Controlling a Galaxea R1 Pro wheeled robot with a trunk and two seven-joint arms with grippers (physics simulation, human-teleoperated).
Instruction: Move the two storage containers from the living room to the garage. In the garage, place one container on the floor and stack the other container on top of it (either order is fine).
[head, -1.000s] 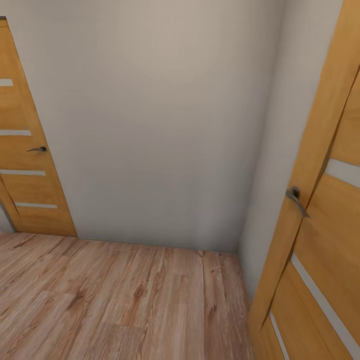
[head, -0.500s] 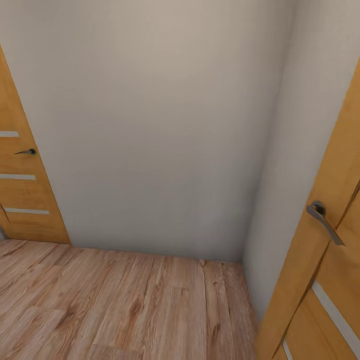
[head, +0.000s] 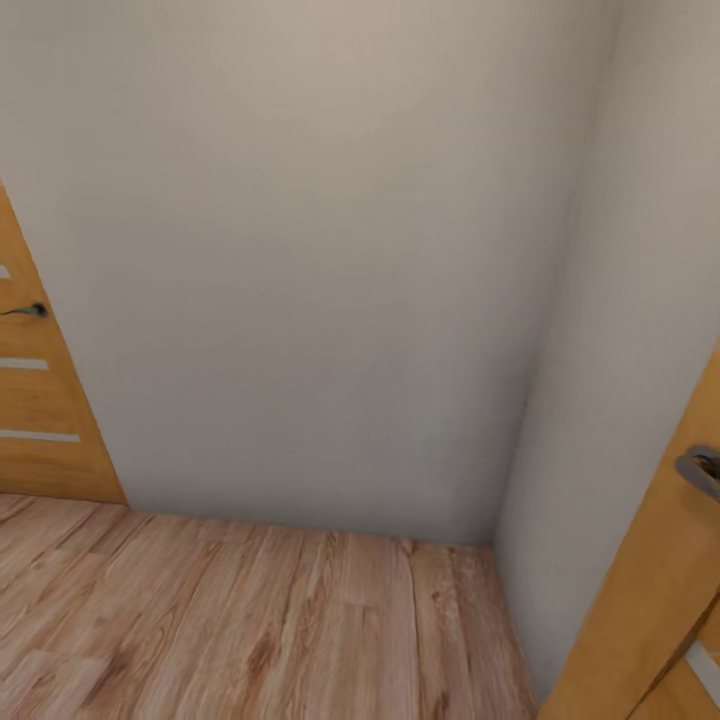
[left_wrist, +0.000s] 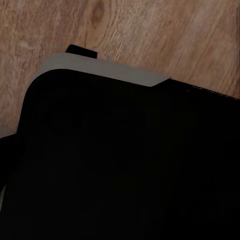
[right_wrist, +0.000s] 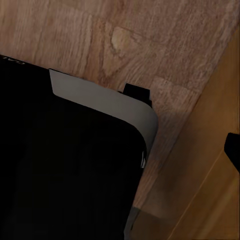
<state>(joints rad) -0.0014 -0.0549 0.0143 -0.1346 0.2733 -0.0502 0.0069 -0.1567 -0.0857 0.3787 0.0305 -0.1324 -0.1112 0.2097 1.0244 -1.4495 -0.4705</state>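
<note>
I'm in transit: head view has a blank wall (head: 300, 250), wood-plank floor (head: 250, 630), doors (head: 40, 420) either side. No storage containers in sight; I'd expect light, stiff tubs, best gripped by the rim. Tool state: cannot tell; wrist views show dark robot body (left_wrist: 125, 165).

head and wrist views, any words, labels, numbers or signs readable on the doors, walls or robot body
None can be read. The wall, both wooden doors and the plank floor carry no lettering. A faint light mark on the dark robot body is too small to read.
</note>
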